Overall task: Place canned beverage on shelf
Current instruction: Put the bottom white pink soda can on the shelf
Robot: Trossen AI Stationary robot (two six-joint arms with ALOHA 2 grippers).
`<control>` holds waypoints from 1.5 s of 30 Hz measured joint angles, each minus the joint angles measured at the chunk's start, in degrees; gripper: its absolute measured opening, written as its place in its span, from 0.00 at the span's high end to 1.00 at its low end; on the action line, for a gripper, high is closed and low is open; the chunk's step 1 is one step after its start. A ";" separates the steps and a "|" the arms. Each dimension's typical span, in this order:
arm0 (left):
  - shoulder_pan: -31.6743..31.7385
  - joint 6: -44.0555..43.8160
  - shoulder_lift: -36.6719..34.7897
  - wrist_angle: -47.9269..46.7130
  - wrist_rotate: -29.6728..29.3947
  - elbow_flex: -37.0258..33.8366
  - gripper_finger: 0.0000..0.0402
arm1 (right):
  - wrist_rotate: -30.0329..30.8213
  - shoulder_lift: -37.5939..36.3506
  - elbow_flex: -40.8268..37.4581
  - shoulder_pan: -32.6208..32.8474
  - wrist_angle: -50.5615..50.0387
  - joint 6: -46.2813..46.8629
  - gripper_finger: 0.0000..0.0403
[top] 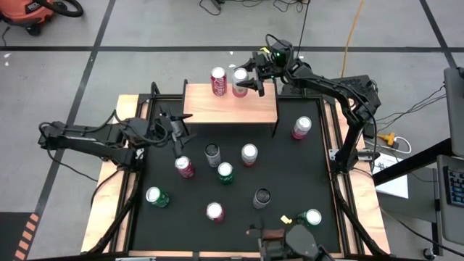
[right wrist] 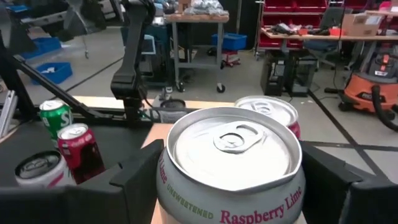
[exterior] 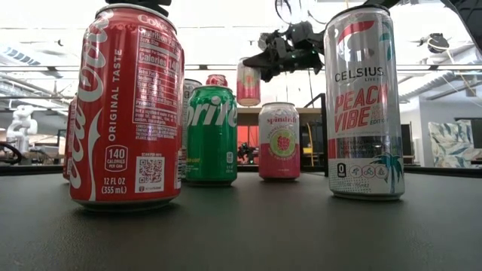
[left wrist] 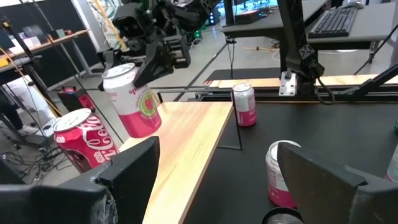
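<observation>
The shelf point(top: 239, 109) has a light wood top and stands at the far side of the black mat point(top: 290, 174). A red Coke can point(top: 218, 81) stands upright on it. Right beside that can, my right gripper point(top: 246, 82) is shut on a white-and-pink slim can point(left wrist: 134, 99), which hangs tilted close over the shelf's top point(left wrist: 186, 143). In the right wrist view this can's silver lid point(right wrist: 231, 146) fills the picture. My left gripper point(top: 180, 135) stands open above the mat's left part, with nothing between its fingers point(left wrist: 134, 174). My right gripper pinches the slim can's side wall point(left wrist: 138, 79), near its top, between its two fingers point(right wrist: 134, 180). The fingers come in about level from the table's far right side. The can leans and its base is close over the wood; I cannot tell whether it touches.
Several cans stand upright on the mat: a pink one point(top: 301, 127) right of the shelf, others mid-mat point(top: 249, 154) and toward the near edge point(top: 214, 211). A Coke can point(exterior: 128, 105) and a Celsius can point(exterior: 364, 102) fill the low view. Free wood lies right of the held can.
</observation>
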 joint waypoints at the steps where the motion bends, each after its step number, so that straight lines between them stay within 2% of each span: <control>1: 0.00 0.00 0.14 -0.03 0.00 0.00 0.19 | 0.00 0.02 0.00 -0.18 -0.28 -0.64 0.32; 13: 0.00 0.00 2.36 0.43 -0.02 0.00 0.19 | 0.02 0.93 -0.11 -0.65 -2.77 -3.40 0.32; 20: 0.00 0.03 2.36 0.43 -0.02 0.00 0.19 | -0.11 1.19 -0.11 -0.82 -0.50 -3.57 0.32; 28: 0.00 0.04 2.36 0.81 -0.04 0.00 0.19 | -0.09 5.22 -0.07 -0.89 2.92 -1.24 0.32; 45: 0.02 0.10 2.36 0.62 -0.07 0.02 0.19 | -0.06 5.24 -0.09 -2.19 4.27 -0.83 0.32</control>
